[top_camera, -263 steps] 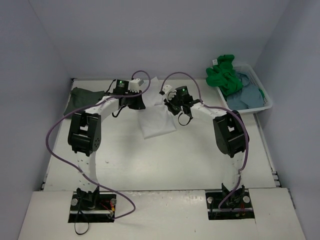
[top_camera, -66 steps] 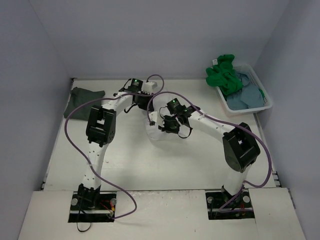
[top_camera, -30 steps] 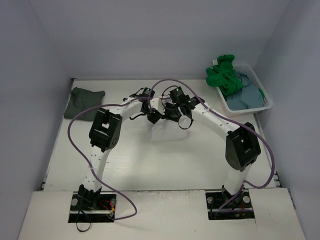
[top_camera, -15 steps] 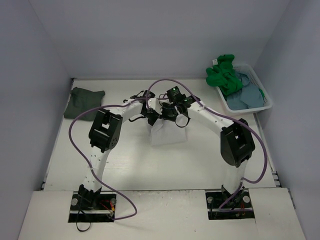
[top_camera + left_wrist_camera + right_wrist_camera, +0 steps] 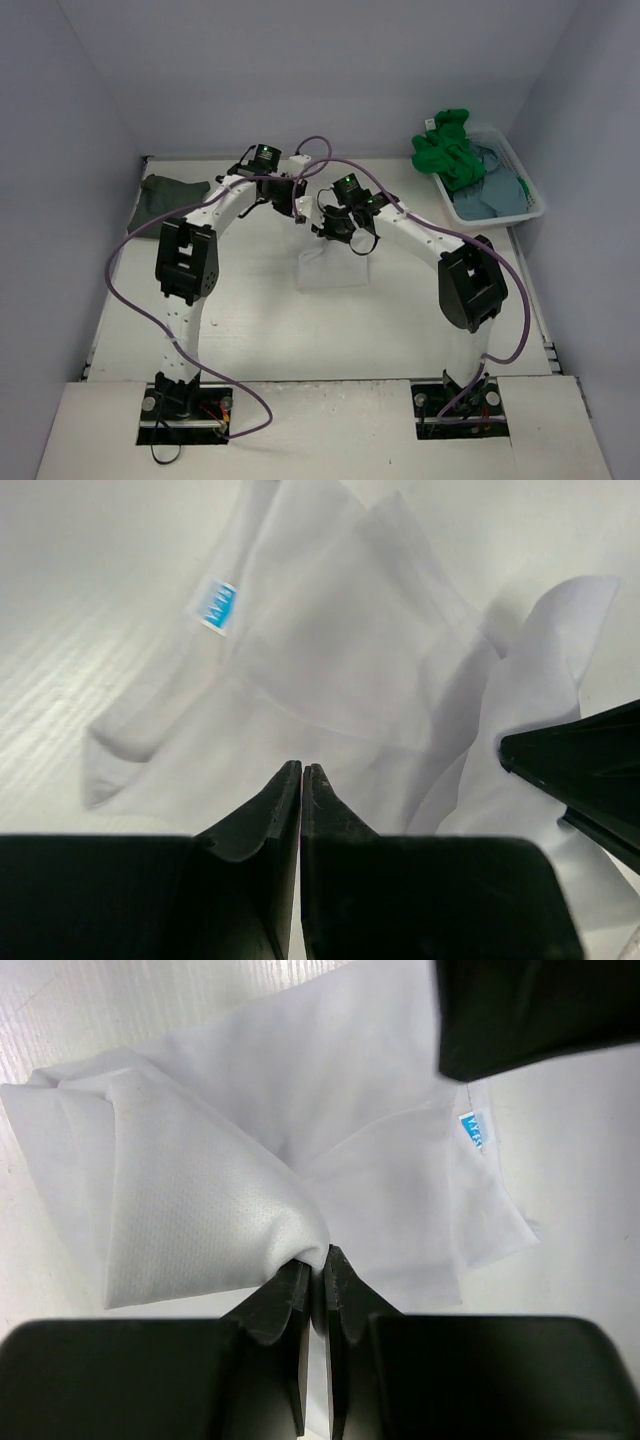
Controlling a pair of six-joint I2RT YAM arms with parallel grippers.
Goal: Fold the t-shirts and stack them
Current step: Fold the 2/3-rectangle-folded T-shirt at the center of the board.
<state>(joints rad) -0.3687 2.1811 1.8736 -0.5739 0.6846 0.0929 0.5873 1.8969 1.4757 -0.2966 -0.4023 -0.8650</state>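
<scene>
The right gripper (image 5: 312,1258) is pinching the white shirt's (image 5: 200,1190) fold, seemingly to carry it over; the left gripper (image 5: 301,772) is hovering closed, empty.

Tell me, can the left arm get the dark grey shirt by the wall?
Probably yes. The dark grey shirt lies on that arm's own side of the table, with nothing on top of it. The left gripper is shut and empty, so it looks free to go.

overhead rear view, wrist close-ups share white t-shirt (image 5: 330,680)
</scene>
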